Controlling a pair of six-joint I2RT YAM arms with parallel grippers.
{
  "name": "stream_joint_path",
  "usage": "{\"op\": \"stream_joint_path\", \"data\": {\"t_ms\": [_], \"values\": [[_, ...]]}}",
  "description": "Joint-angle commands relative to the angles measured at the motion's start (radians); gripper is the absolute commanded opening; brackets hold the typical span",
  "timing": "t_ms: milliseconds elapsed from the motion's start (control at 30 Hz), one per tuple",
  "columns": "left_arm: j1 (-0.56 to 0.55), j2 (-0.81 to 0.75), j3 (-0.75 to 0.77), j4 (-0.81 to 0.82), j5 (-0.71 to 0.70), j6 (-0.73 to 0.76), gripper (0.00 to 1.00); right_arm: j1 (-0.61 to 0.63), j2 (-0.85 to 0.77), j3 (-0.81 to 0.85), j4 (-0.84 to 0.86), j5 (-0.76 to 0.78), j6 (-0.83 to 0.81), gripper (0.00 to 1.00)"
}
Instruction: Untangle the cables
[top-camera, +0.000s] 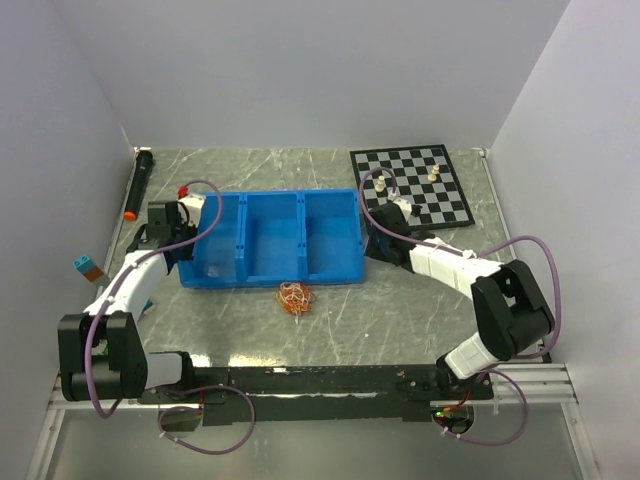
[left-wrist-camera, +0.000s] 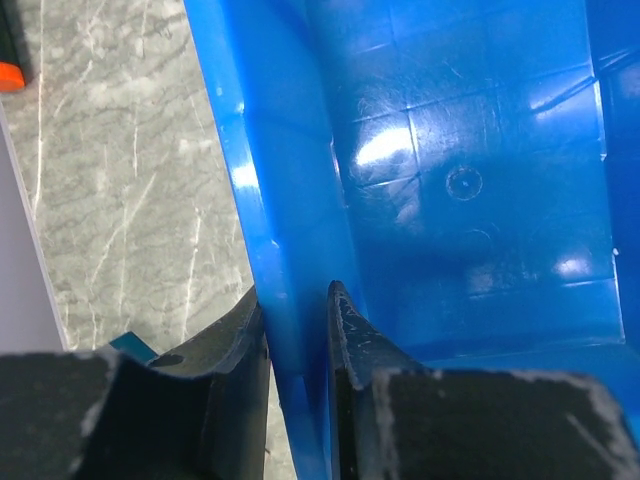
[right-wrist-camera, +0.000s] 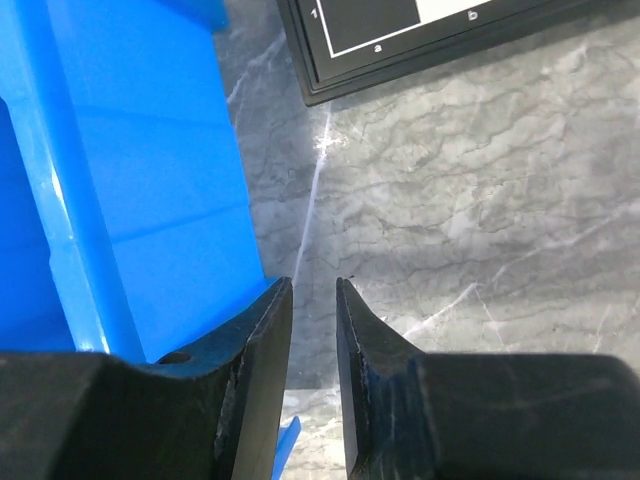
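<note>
where the cables lie: a small red, orange and white tangle, the cables (top-camera: 296, 297) sit on the table (top-camera: 420, 315), just in front of the near wall of the blue bin (top-camera: 270, 277) and outside its three compartments.
left gripper (top-camera: 186, 240): at the bin's left end wall. in the wrist view one finger (left-wrist-camera: 240, 340) is outside the wall and the other inside, clamped on it.
right gripper (top-camera: 383, 232): just beside the bin's right end, low over bare table. its fingers (right-wrist-camera: 265, 340) are slightly parted, with only marble showing in the gap, grasping nothing.
chessboard (top-camera: 412, 185): far right of the table, with a few pale pieces (top-camera: 433, 172) standing on it.
marker (top-camera: 138, 185): black with an orange tip, along the far left wall.
</note>
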Motion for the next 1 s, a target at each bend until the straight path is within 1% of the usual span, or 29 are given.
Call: {"op": "stream_joint_path", "data": {"t_ms": [0,67,100,133,200,233,267,367,400,433,533,567,667,767,867,933,967], "values": [[-0.022,-0.043,-0.024,-0.146,0.004,0.128,0.07,0.013,-0.086,-0.021,0.0,0.046,0.034,0.33],[-0.02,-0.066,-0.034,-0.166,0.009,0.104,0.12,0.033,-0.152,-0.05,0.0,0.074,0.036,0.35],[-0.048,-0.074,-0.035,-0.178,0.015,0.09,0.16,0.052,-0.203,-0.067,0.001,0.083,0.035,0.36],[-0.046,-0.083,-0.037,-0.198,0.025,0.082,0.21,0.073,-0.241,-0.082,0.004,0.095,0.033,0.37],[-0.048,-0.101,-0.041,-0.231,0.045,0.072,0.32,0.16,-0.321,-0.12,0.015,0.105,0.024,0.39],[-0.049,-0.114,-0.044,-0.246,0.046,0.068,0.38,0.209,-0.359,-0.136,0.019,0.109,0.022,0.41],[-0.05,-0.124,-0.049,-0.251,0.061,0.061,0.42,0.254,-0.388,-0.151,0.024,0.105,0.018,0.42],[-0.05,-0.151,-0.058,-0.245,0.058,0.058,0.54,0.395,-0.435,-0.19,0.048,0.076,0.009,0.52],[-0.051,-0.155,-0.057,-0.241,0.058,0.058,0.58,0.446,-0.439,-0.208,0.09,0.039,-0.007,0.57],[-0.051,-0.157,-0.048,-0.238,0.029,0.053,0.6,0.483,-0.43,-0.223,0.123,0.005,-0.028,0.61],[-0.048,-0.145,0.001,-0.263,0.021,0.033,0.61,0.581,-0.368,-0.225,0.225,-0.081,-0.08,0.66],[-0.048,-0.143,0.026,-0.275,0.024,0.027,0.62,0.614,-0.32,-0.217,0.245,-0.093,-0.097,0.67],[-0.048,-0.14,0.09,-0.313,0.046,0.015,0.63,0.645,-0.188,-0.139,0.234,-0.088,-0.119,0.68],[-0.048,-0.138,0.126,-0.327,0.046,0.001,0.63,0.649,-0.099,-0.076,0.239,-0.084,-0.134,0.69],[-0.048,-0.132,0.121,-0.318,0.046,-0.004,0.63,0.649,-0.013,0.008,0.201,-0.079,-0.145,0.68],[-0.048,-0.128,0.112,-0.318,0.046,-0.007,0.63,0.649,0.045,0.052,0.161,-0.093,-0.15,0.65],[-0.049,-0.131,0.109,-0.318,0.046,-0.007,0.63,0.649,0.068,0.079,0.133,-0.098,-0.148,0.61]]}}
